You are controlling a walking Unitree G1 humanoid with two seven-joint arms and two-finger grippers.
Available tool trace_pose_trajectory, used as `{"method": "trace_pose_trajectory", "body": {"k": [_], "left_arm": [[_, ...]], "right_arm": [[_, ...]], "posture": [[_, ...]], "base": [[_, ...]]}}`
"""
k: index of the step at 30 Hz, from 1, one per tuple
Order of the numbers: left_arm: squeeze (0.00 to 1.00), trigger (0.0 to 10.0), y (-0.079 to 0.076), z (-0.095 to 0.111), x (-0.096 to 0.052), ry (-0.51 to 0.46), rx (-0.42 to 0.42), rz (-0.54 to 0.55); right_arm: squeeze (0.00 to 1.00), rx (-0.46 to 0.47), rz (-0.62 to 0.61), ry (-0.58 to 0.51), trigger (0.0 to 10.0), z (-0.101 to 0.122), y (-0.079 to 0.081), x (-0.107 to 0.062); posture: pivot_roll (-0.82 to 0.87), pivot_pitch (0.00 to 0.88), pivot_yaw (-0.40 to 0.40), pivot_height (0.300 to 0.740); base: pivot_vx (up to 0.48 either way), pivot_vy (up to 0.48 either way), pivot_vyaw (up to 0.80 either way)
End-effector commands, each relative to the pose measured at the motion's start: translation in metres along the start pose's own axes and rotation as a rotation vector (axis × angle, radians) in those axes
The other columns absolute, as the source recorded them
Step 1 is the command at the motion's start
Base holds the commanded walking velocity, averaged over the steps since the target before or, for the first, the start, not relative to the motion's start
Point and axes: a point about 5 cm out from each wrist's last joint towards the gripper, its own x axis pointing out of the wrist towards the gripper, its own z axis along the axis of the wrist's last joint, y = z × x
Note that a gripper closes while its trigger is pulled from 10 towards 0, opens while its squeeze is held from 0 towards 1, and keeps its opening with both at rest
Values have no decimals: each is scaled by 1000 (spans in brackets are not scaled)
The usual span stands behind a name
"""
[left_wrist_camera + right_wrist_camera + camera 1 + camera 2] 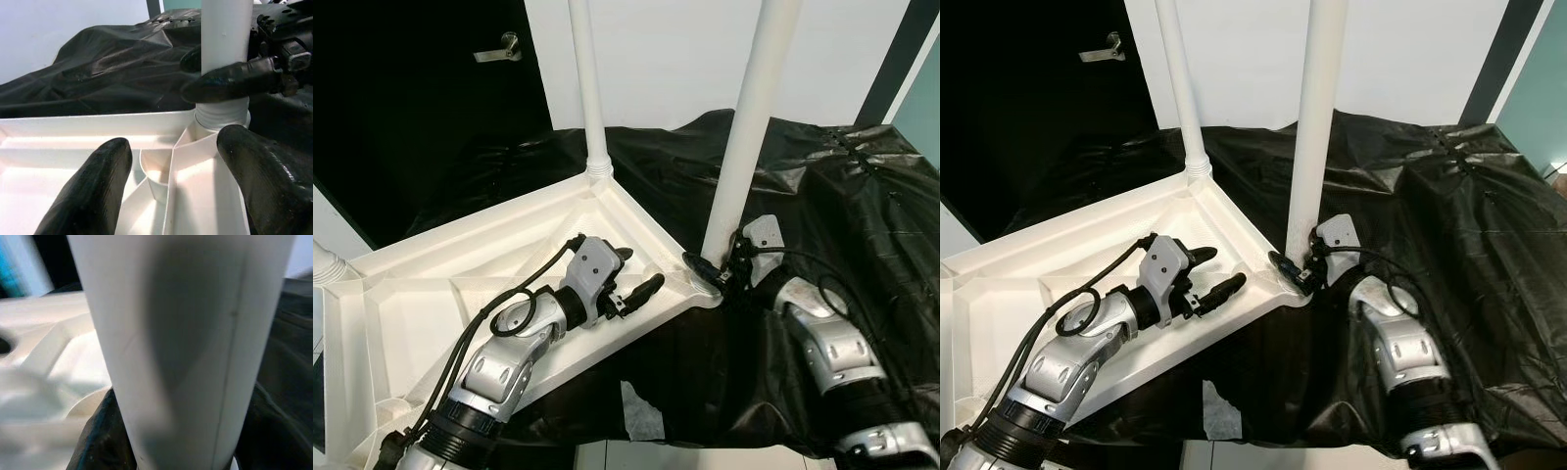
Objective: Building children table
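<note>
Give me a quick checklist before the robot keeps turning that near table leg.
1. Right tool closed around the near leg at its base: ok.
2. Near leg upright in its corner socket: ok.
3. Thread fully seated: cannot tell.
4. Left tool open over the upturned tabletop, clear of the leg: ok.
5. Far leg standing in its socket: ok.
6. Black sheet clear of the socket: cannot tell.

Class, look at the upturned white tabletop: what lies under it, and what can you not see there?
Under the white tabletop lies a black plastic sheet, spreading out past its edges. Whatever the sheet rests on is covered, so it cannot be seen.
</note>
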Motion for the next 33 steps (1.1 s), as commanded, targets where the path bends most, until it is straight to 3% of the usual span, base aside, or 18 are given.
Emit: {"method": "trace_pose_trajectory", "body": {"k": [1,7,9,15,18,19,20,21,23,24,33], "left_arm": [[0,10000,0,-1,-4,12,4,-47],[0,10000,-1,-3,-7,18,-3,-44],[0,10000,-1,-2,-6,17,-3,-42],[0,10000,-2,0,-5,13,-4,-40],[0,10000,-2,0,-6,14,0,-43],[0,10000,-1,0,-7,15,1,-43],[0,10000,-1,0,-7,15,1,-43],[0,10000,-1,0,-7,15,2,-41],[0,10000,-1,0,-7,15,2,-40],[0,10000,-1,0,-7,14,2,-39],[0,10000,-2,0,-5,13,2,-46]], "right_arm": [[0,46,-115,88,10000,-18,2,-5],[0,103,-273,83,10000,-21,22,-3],[0,160,-373,83,10000,-20,31,-1],[0,185,-402,61,10000,-13,42,3],[0,175,-410,48,10000,-10,40,1],[102,163,-412,42,10000,-9,37,0],[102,163,-412,42,10000,-9,37,0],[937,162,-415,34,10000,-8,35,-2],[937,162,-416,29,10000,-7,34,-3],[1000,155,-403,9,10000,-4,33,-4],[1000,80,-141,-65,10000,6,13,-19]], "posture": [[-13,0,28,740],[-13,0,30,740],[-9,0,31,740],[-4,0,29,740],[-4,0,25,740],[-3,0,24,740],[-3,0,24,740],[-4,0,23,740],[-4,0,23,740],[-8,0,21,740],[-20,0,22,740]], "base": [[0,0,0],[0,0,0],[0,0,0],[0,0,0],[0,0,0],[0,0,0],[0,0,0],[0,0,0],[0,0,0],[0,0,0],[0,0,0]]}}
